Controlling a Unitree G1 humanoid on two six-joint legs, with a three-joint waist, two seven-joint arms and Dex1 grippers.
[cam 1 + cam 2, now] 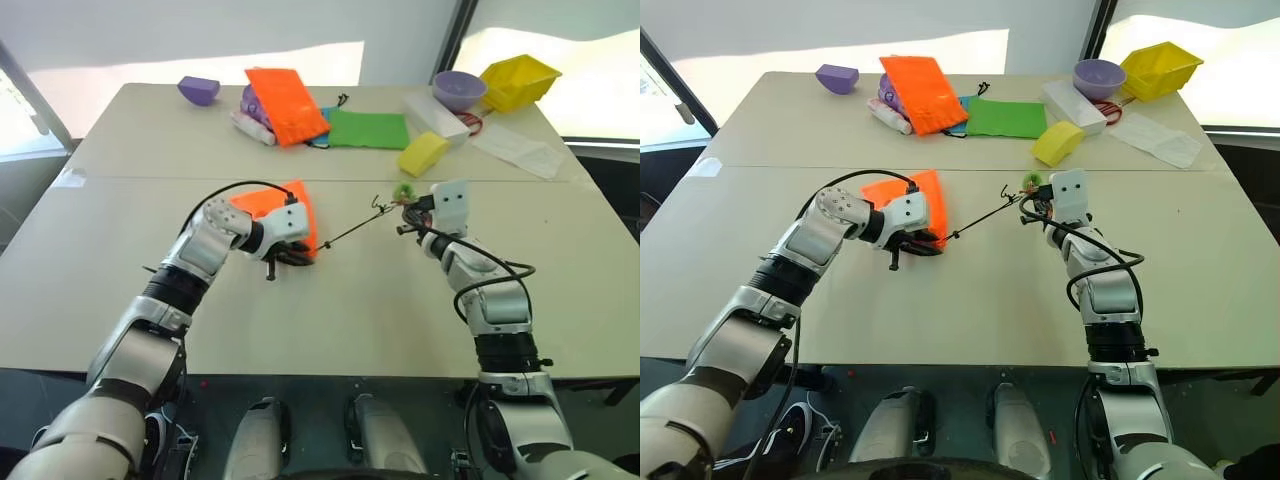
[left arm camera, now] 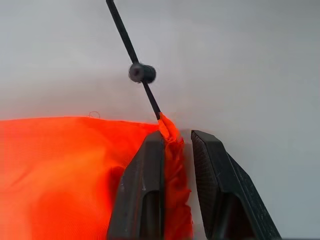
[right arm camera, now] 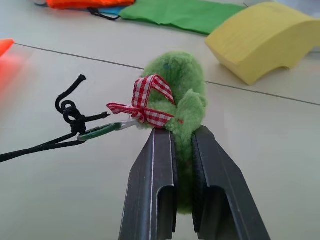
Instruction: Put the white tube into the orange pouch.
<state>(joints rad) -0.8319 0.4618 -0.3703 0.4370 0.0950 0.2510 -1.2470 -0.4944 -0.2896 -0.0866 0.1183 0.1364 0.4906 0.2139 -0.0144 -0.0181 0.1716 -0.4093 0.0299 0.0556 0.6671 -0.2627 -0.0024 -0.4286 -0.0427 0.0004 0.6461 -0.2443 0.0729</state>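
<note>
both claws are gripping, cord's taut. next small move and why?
Probably pull the right claw, shut on the green tuft, a little farther from the left claw. The left pinches the gathered corner of the orange pouch where the dark cord exits, and the cord runs straight between them, so more pull should cinch the mouth. The white tube's at the far side of the table.
</note>
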